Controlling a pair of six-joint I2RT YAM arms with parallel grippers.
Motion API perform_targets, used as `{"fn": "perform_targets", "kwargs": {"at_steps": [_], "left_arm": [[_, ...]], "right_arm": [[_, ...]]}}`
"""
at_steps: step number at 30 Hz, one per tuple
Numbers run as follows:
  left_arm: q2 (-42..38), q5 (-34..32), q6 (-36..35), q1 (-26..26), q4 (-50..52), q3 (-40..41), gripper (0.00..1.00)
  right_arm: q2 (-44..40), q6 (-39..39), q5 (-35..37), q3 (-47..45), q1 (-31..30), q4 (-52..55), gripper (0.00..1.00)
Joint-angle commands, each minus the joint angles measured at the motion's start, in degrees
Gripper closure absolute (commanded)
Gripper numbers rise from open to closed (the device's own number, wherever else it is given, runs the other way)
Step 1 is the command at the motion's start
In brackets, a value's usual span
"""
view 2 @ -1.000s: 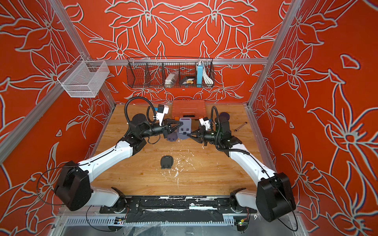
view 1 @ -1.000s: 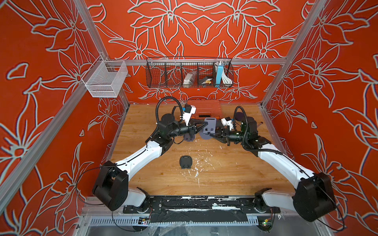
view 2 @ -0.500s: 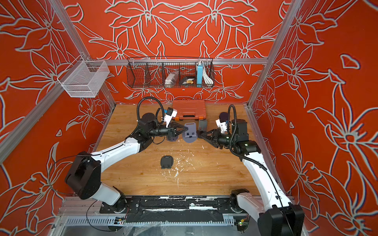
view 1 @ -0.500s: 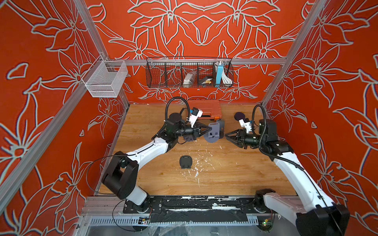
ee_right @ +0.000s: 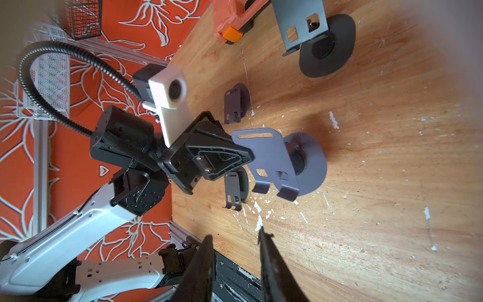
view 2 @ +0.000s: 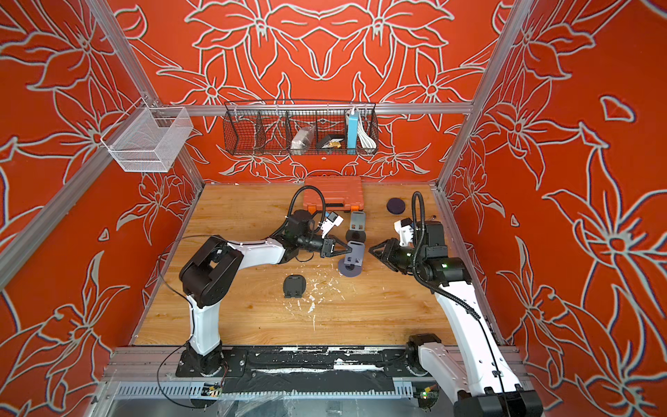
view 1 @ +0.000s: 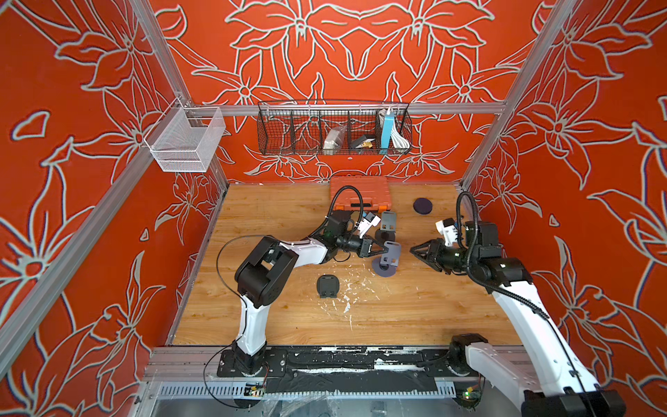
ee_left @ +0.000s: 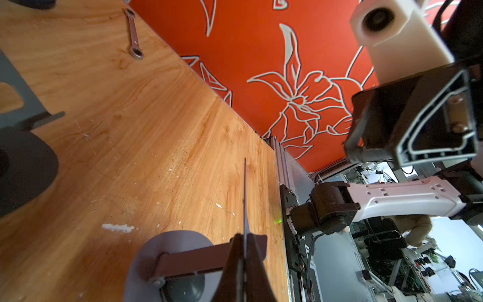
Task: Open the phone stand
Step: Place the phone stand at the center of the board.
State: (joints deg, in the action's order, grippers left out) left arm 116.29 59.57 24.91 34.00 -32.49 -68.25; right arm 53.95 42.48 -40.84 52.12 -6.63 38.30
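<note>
Wooden tabletop [view 1: 288, 224] — left pincer [view 1: 382, 249] clamped on phone stand [view 1: 390, 257] plate; right pincer [view 1: 415, 250] parted, empty — near stand.

No lettering to call here: nothing legible on the stand [view 1: 391, 251], the case [view 1: 361, 191] or the clutter in the basket [view 1: 274, 133].

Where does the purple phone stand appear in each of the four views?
In a top view: purple phone stand near the picture's centre.
In a top view: the same place.
Left wrist: bottom edge.
Right wrist: centre.
Shared landmark: the grey stand beside it, in all views.
</note>
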Motion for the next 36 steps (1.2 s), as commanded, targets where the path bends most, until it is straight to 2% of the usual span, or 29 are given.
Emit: {"fn": "perform_targets", "kwargs": {"at_steps": [1, 8, 13, 18, 21, 24, 27, 33, 36], "left_arm": [[2.87, 4.33, 2.02, 0.5, -3.54, -1.21, 1.0], [4.27, 4.68, -0.71, 1.69, 1.61, -0.86, 1.0], [4.27, 4.72, -0.06, 1.73, 2.23, 0.26, 0.99], [2.32, 3.26, 0.39, 1.86, 2.3, 1.96, 0.8], [0.52, 1.97, -1.26, 1.86, 5.09, 1.89, 0.72], [-1.49, 0.81, -3.72, 1.34, 10.21, 1.13, 0.58], [-4.62, 0.73, -4.14, -0.55, 13.62, 0.82, 0.53], [-6.6, -0.35, -12.41, -6.47, 37.13, -9.33, 0.48], [-5.5, -5.39, -18.66, -10.11, 52.89, -16.92, 0.48]], "right_arm": [[0.74, -0.36, 0.98, -0.23, 0.71, -2.72, 0.68], [3.63, 0.13, -2.4, -1.19, 0.75, -7.17, 0.66], [4.41, -0.63, -2.76, -0.73, 0.75, -7.78, 0.63], [5.23, -0.55, -3.97, -0.75, 0.75, -9.13, 0.6], [5.7, -0.18, -4.73, -0.66, 0.74, -10.06, 0.61], [5.72, 0.06, -4.98, -0.49, 0.75, -10.68, 0.6], [5.68, -0.29, -5.2, 0.14, 0.74, -10.55, 0.6], [6.15, -0.8, -4.94, 1.01, 0.74, -11.49, 0.6], [7.12, -1.15, -5.48, 2.39, 0.74, -11.71, 0.6]]}}
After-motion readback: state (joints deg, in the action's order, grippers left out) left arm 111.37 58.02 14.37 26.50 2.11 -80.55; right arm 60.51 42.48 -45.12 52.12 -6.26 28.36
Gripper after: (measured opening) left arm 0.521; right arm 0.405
